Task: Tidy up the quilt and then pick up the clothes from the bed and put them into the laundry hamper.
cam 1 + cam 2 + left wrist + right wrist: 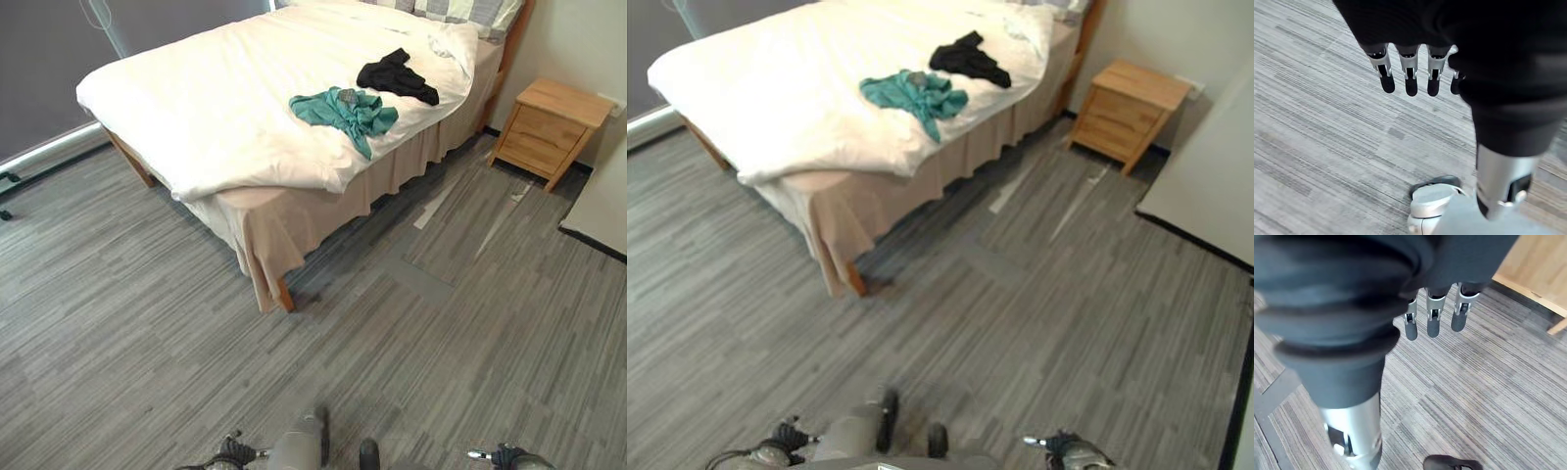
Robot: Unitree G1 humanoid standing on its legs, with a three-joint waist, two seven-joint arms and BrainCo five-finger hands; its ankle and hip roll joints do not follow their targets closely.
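Nothing begun: both hands, left [1415, 58] and right [1435, 303], hang with straight, empty fingers, well short of the bed [323, 211]; next, approach its quilt [225, 98].

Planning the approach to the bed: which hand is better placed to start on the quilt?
Neither yet, though left looks slightly favoured. Both the left hand and right hand hang open over floor; the quilt lies ahead, mostly toward the robot's left.
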